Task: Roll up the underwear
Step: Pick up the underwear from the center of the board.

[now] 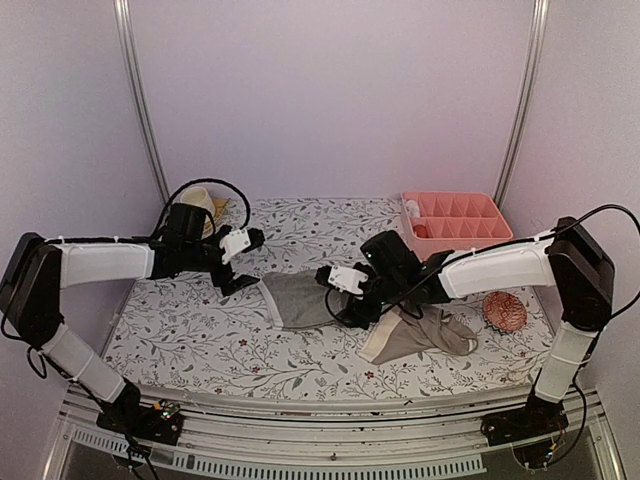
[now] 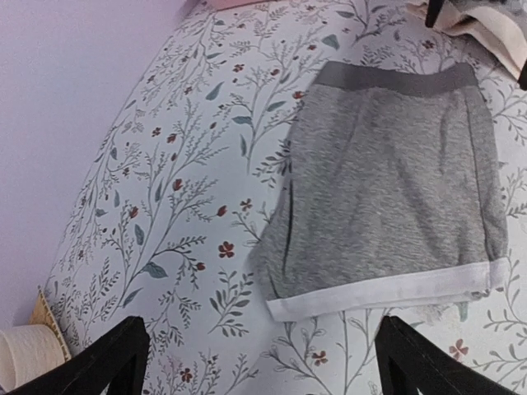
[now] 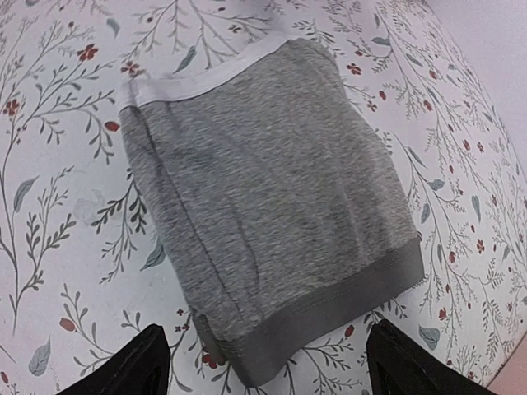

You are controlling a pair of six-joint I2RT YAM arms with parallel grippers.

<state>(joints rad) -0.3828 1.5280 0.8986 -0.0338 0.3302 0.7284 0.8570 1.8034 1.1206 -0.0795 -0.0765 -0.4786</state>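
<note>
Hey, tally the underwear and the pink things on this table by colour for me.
Grey: 1, the grey briefs
Taupe: 1, the taupe briefs
Pink: 2, the knitted ball and the divided tray
Total: 4

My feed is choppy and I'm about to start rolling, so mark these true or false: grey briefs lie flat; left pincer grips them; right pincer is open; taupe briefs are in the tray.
1. The grey briefs lie flat and unrolled. True.
2. The left pincer grips the grey briefs. False: it is open above their white-edged end, holding nothing.
3. The right pincer is open. True.
4. The taupe briefs are in the tray. False: they lie on the table, to the right of the grey pair.
</note>
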